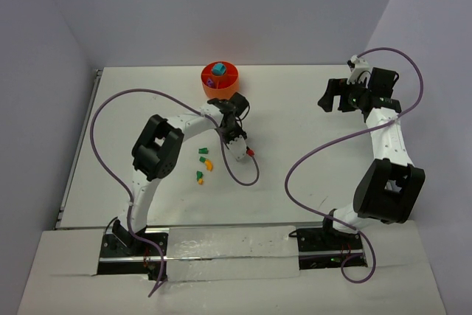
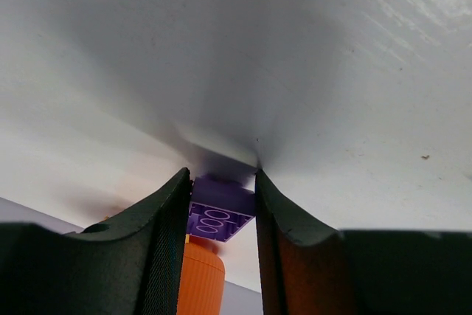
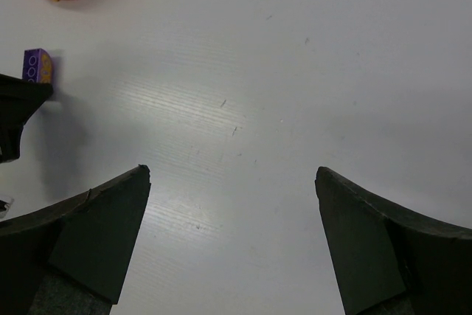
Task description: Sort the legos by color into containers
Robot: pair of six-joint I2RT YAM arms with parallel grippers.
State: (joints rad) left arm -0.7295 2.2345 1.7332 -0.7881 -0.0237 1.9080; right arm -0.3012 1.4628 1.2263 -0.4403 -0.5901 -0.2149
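We are seeing left hand [image 2: 221, 215] pinching purple lego [image 2: 220, 210] near orange tub [image 1: 220, 79]; loose legos [image 1: 203, 164] lying on desk [image 1: 295, 108]; right hand [image 3: 232, 241] gaping wide; tub compartments mostly visible.

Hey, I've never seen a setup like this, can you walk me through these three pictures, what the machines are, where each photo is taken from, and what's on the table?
These are two robot arms bolted at the near edge of a white table. The wide picture comes from a fixed camera above and behind them. The other two come from small cameras on each wrist, so the dark shapes at the bottom are that arm's own fingers.

The left tool is shut on a purple brick, a tiny plastic building block. The right tool is open, holding nothing, above bare table.

At the far side stands a round orange tub with compartments; a teal brick and a purple one already lie inside. A few loose bricks, green and orange-yellow, lie on the table near the left arm.
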